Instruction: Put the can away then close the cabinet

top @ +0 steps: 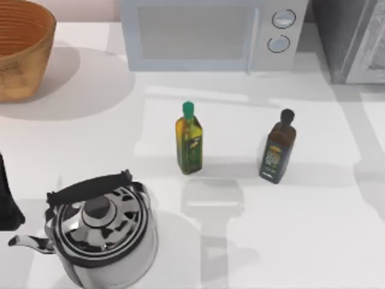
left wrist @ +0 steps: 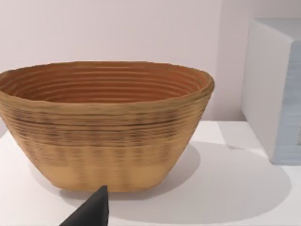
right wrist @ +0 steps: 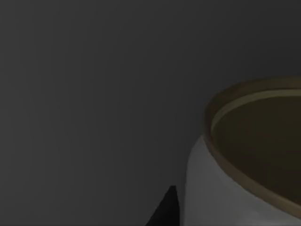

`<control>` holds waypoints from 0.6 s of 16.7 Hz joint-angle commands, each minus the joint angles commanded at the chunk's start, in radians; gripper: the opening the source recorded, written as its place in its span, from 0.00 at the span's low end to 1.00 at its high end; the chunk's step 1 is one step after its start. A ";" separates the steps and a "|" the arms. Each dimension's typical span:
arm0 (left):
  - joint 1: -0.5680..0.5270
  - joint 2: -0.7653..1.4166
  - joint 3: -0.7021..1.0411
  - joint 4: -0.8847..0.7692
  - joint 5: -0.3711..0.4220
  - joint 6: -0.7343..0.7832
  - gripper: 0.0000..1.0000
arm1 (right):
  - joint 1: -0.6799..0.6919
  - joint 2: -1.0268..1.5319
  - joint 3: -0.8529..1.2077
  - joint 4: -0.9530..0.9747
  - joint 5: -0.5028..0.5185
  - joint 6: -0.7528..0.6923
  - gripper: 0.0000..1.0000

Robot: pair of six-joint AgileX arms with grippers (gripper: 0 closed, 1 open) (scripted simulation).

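Note:
The can (right wrist: 244, 160) is white with a brown rim and shows very close in the right wrist view, against a dim, plain grey background. A dark part of my right gripper (right wrist: 164, 212) sits right beside the can's wall. My left arm (top: 7, 198) is parked at the table's left edge, and a dark part of its gripper (left wrist: 91, 212) shows in the left wrist view, facing the woven basket (left wrist: 106, 122). A grey panel (top: 355, 36) stands at the back right; I cannot tell whether it belongs to the cabinet.
On the white table stand a steel kettle (top: 102, 232) at the front left, a green-capped oil bottle (top: 189, 138) in the middle and a dark bottle (top: 278, 147) to its right. A microwave (top: 210, 33) stands at the back, with the basket (top: 21, 48) at the back left.

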 joint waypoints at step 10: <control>0.000 0.000 0.000 0.000 0.000 0.000 1.00 | 0.000 0.000 0.000 0.000 0.000 0.000 1.00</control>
